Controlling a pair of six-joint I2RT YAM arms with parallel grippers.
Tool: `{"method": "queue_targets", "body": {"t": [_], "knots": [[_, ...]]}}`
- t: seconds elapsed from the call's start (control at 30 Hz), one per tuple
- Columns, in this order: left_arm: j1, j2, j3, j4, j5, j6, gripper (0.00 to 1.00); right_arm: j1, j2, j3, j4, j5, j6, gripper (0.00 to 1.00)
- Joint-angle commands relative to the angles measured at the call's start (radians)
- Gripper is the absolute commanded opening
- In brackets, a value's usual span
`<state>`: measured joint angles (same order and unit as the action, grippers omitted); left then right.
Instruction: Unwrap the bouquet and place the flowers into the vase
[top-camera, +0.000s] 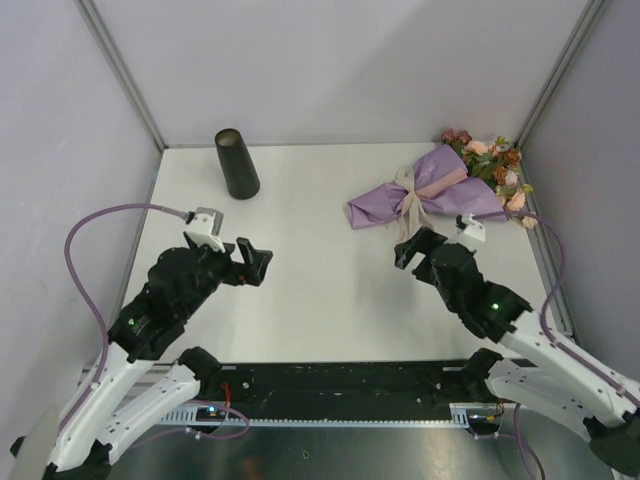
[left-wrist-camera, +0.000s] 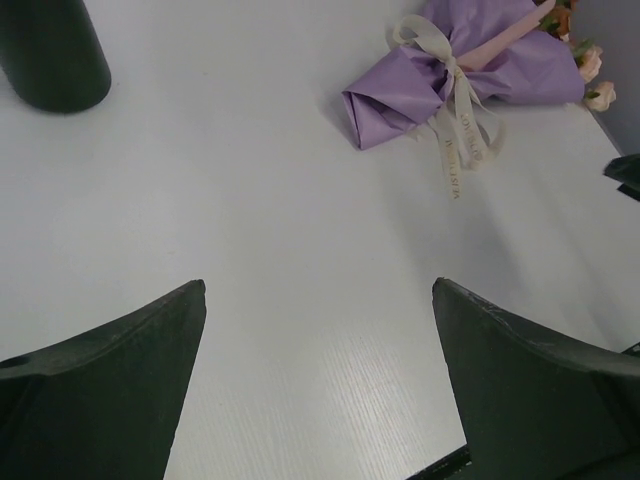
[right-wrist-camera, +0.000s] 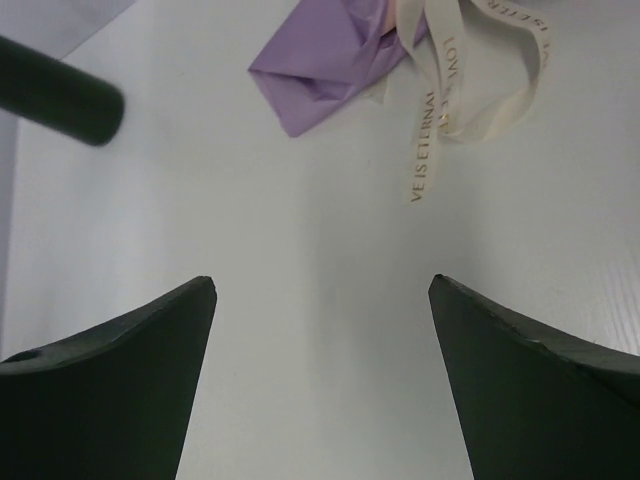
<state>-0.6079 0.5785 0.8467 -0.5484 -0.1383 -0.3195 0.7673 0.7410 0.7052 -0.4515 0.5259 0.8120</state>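
The bouquet (top-camera: 440, 190) lies on its side at the back right of the white table, wrapped in lilac paper and tied with a cream ribbon (top-camera: 406, 200). The flowers (top-camera: 495, 165) poke out of its far end toward the right wall. A black vase (top-camera: 237, 165) stands upright at the back left. My left gripper (top-camera: 255, 260) hovers open over the table's left middle, holding nothing. My right gripper (top-camera: 415, 250) is open just in front of the ribbon's tails. The left wrist view shows the bouquet (left-wrist-camera: 440, 75) and vase (left-wrist-camera: 55, 50) far ahead; the right wrist view shows the ribbon (right-wrist-camera: 450, 90) close by.
Grey walls enclose the table (top-camera: 320, 290) on the left, back and right, with metal posts at the corners. A black rail (top-camera: 340, 385) runs along the near edge between the arm bases. A purple cable (top-camera: 85, 260) loops off the left arm.
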Motion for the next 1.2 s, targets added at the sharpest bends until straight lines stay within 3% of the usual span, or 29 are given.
{"method": "queue_targets", "body": {"t": [0.0,0.13,0.23,0.67,0.93,1.17], "knots": [[-0.006,-0.070,-0.038,-0.006,-0.140,-0.072,1.00,-0.053,0.120,-0.039,0.239,0.069,0.046,0.89],[-0.006,-0.117,-0.050,-0.010,-0.187,-0.066,0.99,-0.174,0.285,-0.090,0.510,-0.132,0.139,0.69],[-0.007,-0.136,-0.061,-0.011,-0.191,-0.049,1.00,-0.217,0.432,-0.098,0.703,-0.196,0.125,0.63],[-0.012,-0.118,-0.060,-0.023,-0.158,-0.045,1.00,-0.378,0.969,-0.022,1.185,-0.378,0.228,0.59],[-0.015,-0.122,-0.061,-0.023,-0.166,-0.044,1.00,-0.423,1.130,-0.016,1.461,-0.473,0.279,0.57],[-0.015,-0.112,-0.061,-0.024,-0.157,-0.043,1.00,-0.436,1.200,0.025,1.504,-0.471,0.292,0.58]]}}
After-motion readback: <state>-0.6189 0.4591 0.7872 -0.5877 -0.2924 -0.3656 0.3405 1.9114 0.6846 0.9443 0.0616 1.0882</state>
